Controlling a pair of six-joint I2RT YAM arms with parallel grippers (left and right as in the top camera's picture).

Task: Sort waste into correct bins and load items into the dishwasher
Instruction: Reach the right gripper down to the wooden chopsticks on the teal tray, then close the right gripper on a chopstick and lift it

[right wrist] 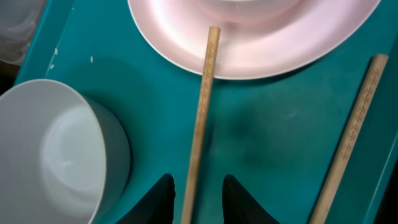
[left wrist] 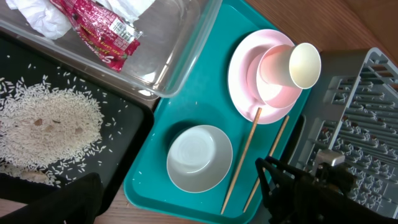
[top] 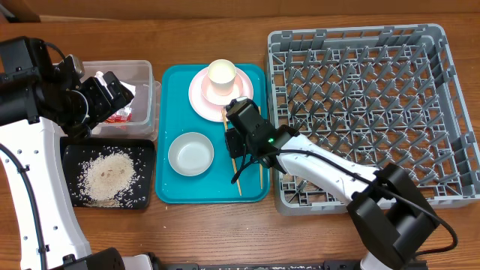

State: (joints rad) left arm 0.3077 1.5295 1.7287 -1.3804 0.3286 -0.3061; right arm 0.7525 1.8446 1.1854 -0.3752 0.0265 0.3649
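Note:
My right gripper [top: 235, 148] is open low over the teal tray; its fingertips [right wrist: 198, 190] straddle the left of two wooden chopsticks [right wrist: 202, 112], whose tip rests on the pale pink plate [right wrist: 261, 43]. The second chopstick [right wrist: 351, 137] lies to the right. The cream cup [top: 222, 74] stands in a pink bowl [left wrist: 268, 90] on the plate. The grey-green bowl [top: 190, 154] sits left of the chopsticks. My left gripper [top: 112, 94] is open and empty above the clear tub [top: 146, 82], which holds the red wrapper [left wrist: 102, 31] and the white napkin [left wrist: 34, 15]. Rice [top: 109, 174] lies in the black tray [top: 146, 150].
The teal tray [top: 172, 187] sits between the bins and the grey dish rack [top: 367, 112], which holds nothing visible. My right arm reaches across the rack's front left corner. A few rice grains dot the teal tray [right wrist: 56, 56].

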